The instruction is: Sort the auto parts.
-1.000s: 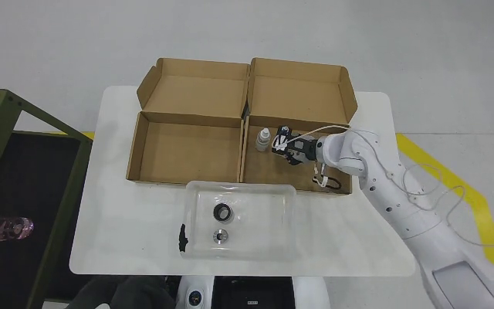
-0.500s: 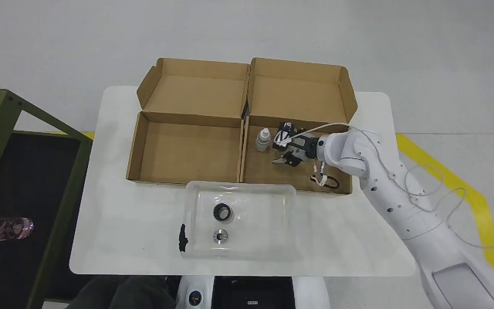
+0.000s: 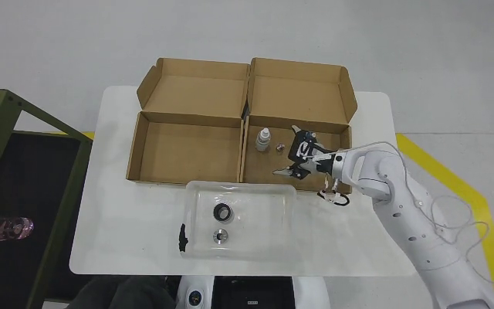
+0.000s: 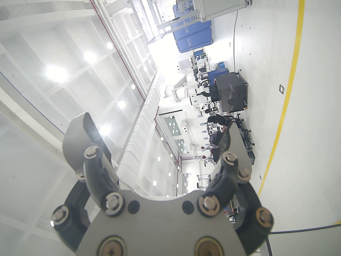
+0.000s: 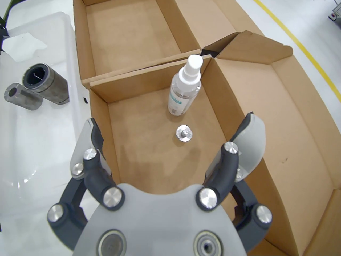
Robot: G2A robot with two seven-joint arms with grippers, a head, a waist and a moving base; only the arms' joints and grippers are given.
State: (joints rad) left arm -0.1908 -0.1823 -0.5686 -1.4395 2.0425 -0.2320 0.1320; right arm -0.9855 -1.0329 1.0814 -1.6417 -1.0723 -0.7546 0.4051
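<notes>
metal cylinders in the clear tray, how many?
2. The larger cylinder and the smaller cylinder sit close together in the clear tray. Nothing there looks able to hide another.

site: factory hall | cues: yellow floor line, blue machines

Silver flanged part lies in a cardboard box; two steel cylinders sit in the clear tray.

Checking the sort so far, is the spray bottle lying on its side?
No, the spray bottle stands upright on the cardboard box floor, near a small metal part.
</notes>
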